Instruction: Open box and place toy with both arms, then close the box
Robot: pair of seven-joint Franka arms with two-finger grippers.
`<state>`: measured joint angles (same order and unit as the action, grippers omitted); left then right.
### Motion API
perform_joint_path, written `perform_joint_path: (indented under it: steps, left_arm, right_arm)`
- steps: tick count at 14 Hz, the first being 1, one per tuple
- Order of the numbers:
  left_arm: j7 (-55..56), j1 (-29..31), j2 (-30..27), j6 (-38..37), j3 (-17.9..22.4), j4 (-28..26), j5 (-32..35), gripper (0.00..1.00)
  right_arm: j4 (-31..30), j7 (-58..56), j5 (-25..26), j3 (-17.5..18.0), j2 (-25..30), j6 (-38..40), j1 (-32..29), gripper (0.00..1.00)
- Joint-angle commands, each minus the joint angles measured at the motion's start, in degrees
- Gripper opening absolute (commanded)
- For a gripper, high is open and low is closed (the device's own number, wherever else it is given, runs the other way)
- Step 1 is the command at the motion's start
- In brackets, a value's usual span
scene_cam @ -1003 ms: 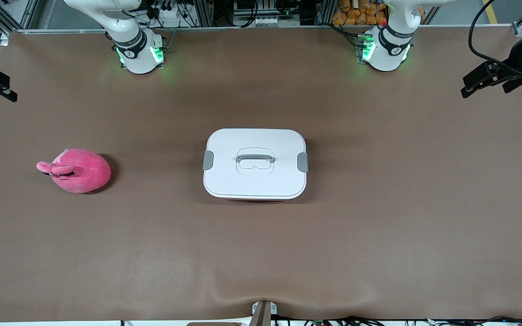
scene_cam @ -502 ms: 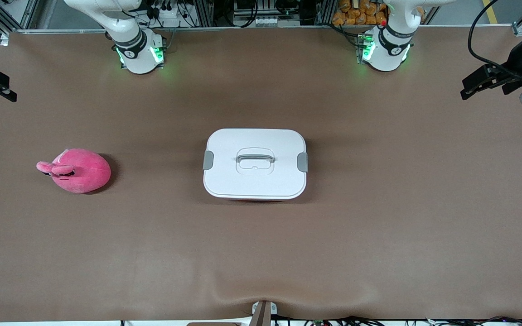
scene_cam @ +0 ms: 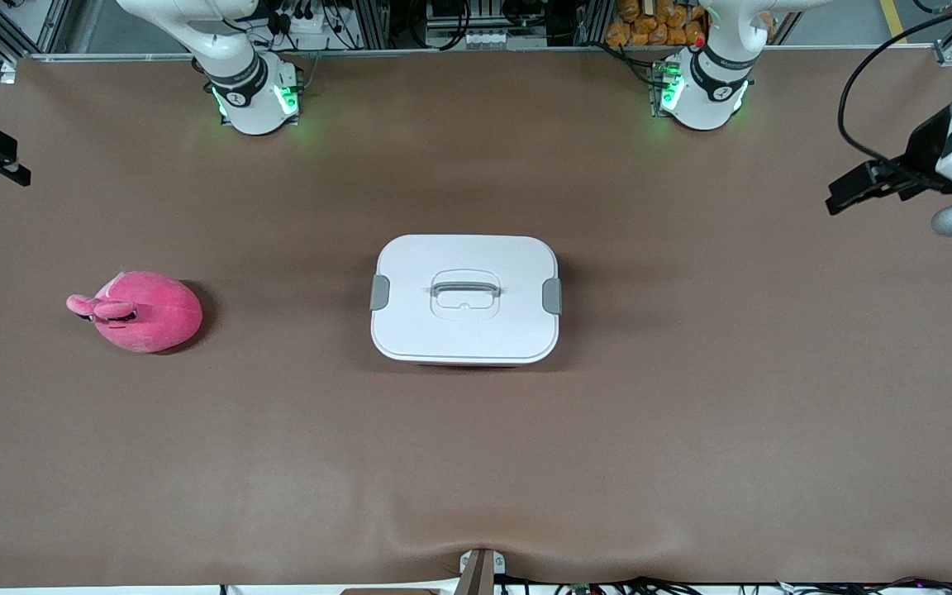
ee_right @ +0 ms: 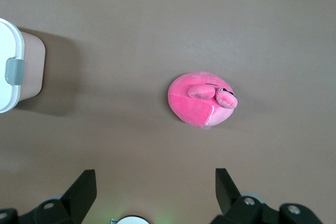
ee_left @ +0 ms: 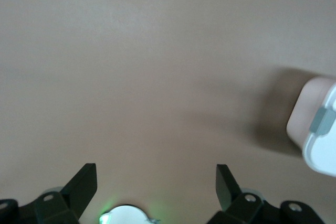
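Observation:
The box (scene_cam: 465,299) stands shut in the middle of the table, its white lid carrying a grey handle (scene_cam: 464,289) and two grey side clips. The pink toy (scene_cam: 141,311) lies on the table toward the right arm's end. My left gripper (scene_cam: 844,194) hangs open over the table edge at the left arm's end, with nothing between its fingers. My right gripper (scene_cam: 5,165) hangs open over the edge at the right arm's end. The left wrist view shows the open left gripper (ee_left: 156,174) and a corner of the box (ee_left: 320,129). The right wrist view shows the open right gripper (ee_right: 155,179), the toy (ee_right: 198,100) and the box (ee_right: 16,72).
Both arm bases (scene_cam: 257,99) (scene_cam: 703,95) glow green along the table's back edge, with cables and a metal frame past them. A small bracket (scene_cam: 480,570) sits at the front edge. Brown table surface (scene_cam: 691,430) surrounds the box and toy.
The left gripper has shifted a little toward the middle of the table. The right arm, the box and the toy have not moved.

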<state>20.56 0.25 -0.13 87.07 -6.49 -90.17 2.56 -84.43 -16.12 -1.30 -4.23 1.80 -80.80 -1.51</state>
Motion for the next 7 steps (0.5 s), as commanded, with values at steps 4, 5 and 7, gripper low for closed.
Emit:
perform_joint_path:
  steps: [4,5,7]
  left_arm:
    - [12.02,-0.69,3.20,2.22,-4.32,1.05,-0.10,1.00]
    - [13.96,-0.78,3.73,2.83,-5.19,1.14,-0.10,1.00]
    - [16.25,-0.87,4.61,3.72,-6.60,1.14,0.07,1.00]
  right_arm:
    - [0.85,0.91,0.25,0.01,-0.22,0.73,0.10,1.00]
    - [0.85,0.91,0.16,0.01,-0.22,0.73,0.01,1.00]
    - [0.93,0.91,0.25,0.01,-0.22,0.73,0.10,1.00]
